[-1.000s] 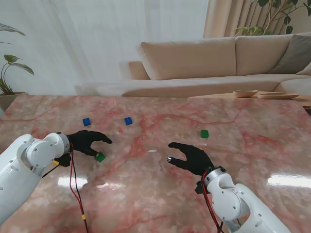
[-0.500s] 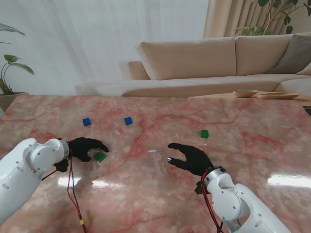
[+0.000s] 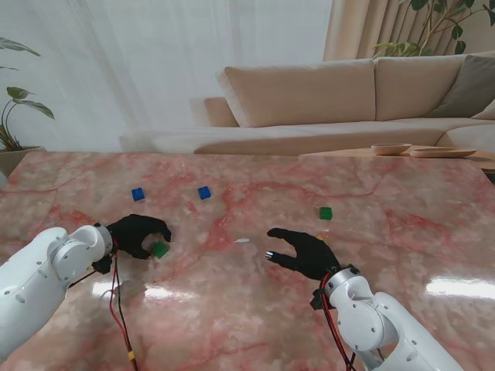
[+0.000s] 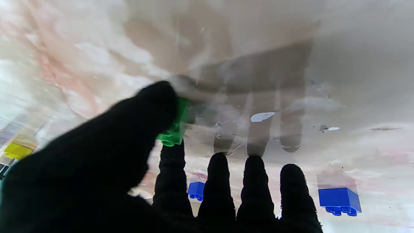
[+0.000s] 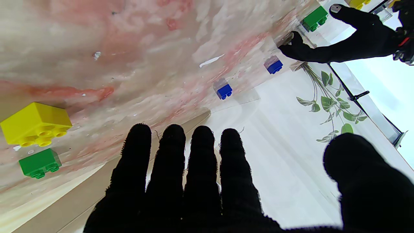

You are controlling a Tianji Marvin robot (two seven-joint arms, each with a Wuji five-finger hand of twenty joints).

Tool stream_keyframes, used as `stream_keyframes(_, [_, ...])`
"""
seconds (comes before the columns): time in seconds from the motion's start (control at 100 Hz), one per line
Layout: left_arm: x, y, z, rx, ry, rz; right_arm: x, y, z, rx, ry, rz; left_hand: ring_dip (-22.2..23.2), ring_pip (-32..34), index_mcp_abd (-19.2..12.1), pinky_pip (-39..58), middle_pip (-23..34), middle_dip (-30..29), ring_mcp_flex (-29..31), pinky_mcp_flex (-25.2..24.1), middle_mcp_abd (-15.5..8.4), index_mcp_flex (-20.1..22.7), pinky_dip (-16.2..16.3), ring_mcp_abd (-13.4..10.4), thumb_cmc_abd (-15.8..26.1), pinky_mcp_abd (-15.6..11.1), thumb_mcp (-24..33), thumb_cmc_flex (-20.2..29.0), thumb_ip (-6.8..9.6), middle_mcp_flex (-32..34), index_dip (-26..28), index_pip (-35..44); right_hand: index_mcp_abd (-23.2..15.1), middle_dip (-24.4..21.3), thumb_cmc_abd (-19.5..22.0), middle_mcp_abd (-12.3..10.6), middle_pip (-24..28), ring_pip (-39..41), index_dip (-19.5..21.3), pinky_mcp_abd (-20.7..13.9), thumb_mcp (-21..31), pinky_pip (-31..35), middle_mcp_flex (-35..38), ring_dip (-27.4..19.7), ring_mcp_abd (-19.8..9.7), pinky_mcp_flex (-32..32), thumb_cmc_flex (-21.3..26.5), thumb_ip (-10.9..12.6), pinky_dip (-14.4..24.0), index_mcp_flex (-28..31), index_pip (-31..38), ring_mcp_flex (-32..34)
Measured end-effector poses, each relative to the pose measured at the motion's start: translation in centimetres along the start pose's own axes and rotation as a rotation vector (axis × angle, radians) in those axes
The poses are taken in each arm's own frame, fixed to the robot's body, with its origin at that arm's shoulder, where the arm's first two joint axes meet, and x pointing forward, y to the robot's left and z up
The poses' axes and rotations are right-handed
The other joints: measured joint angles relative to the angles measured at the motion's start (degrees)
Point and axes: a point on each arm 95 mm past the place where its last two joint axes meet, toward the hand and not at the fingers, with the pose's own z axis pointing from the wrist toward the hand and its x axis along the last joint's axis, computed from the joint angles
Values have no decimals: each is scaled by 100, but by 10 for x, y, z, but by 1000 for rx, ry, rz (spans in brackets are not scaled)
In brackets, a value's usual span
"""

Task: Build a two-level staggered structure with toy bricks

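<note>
L hand [image 3: 138, 234] sits over the near green brick [image 3: 159, 250] on the table [image 3: 402, 255], thumb [image 4: 152, 100] to one side, index tip [image 4: 171, 155] to the other; other fingers straight, off it. Brick isn't pinched, still on the table. R hand [image 3: 305, 251] w/ fingers spread, holds nothing, hovers mid-table. Two blue bricks [image 3: 138, 194] [image 3: 204, 192] lie farther from me than L hand. Second green brick [image 3: 326, 212] is beyond R hand; yellow brick [image 5: 35, 123] just beside it in R wrist view.
</note>
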Motion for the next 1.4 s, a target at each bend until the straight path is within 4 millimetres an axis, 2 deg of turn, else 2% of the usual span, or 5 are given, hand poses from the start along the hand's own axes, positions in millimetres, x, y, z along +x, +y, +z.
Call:
stream_keyframes(0.23, [-1,6,5,44,6,-3,1,0,-1,6,1,-1,0,-2,-236,2,0,66,-12,0,17,14,4,3,0,-11,6,-112,-37,-21,561,780,-1,0,0,-1,0,0,0,0,0,0,0,0,0,2,0,0,0,0,0,0])
stream_keyframes(0.36, [-1,8,7,80,13,-4,1,1,-1,7,0,-1,0,85,-388,228,358,125,84,2,74,622,70,28,52,-13,6,-112,-39,29,854,1204,-1,1,0,-1,0,0,0,0,0,0,0,0,0,3,1,0,1,0,1,0])
stream_keyframes(0.49, [1,10,8,93,18,-9,1,1,-1,7,0,-1,0,128,-488,497,491,119,88,5,90,966,72,115,-25,-13,-395,52,-482,61,990,1332,-1,1,0,-1,0,0,0,0,0,0,1,0,0,4,2,0,2,0,2,0])
stream_keyframes(0.77, [10,15,8,141,33,-27,1,1,-1,7,0,-1,-78,132,-429,1071,544,87,458,9,109,1504,21,185,-83,-14,-1076,56,-587,620,418,1258,-2,2,0,-4,0,0,0,1,58,0,1,0,0,5,9,0,2,0,5,0])
stream_keyframes(1.4, [96,27,28,246,-44,-72,-1,1,-4,6,-7,5,-16,277,-13,1140,558,122,833,9,166,1881,-46,185,-30,104,-1506,-129,-590,1165,204,1340,-2,2,0,-4,0,0,0,1,58,1,1,0,0,8,12,1,3,1,7,1])
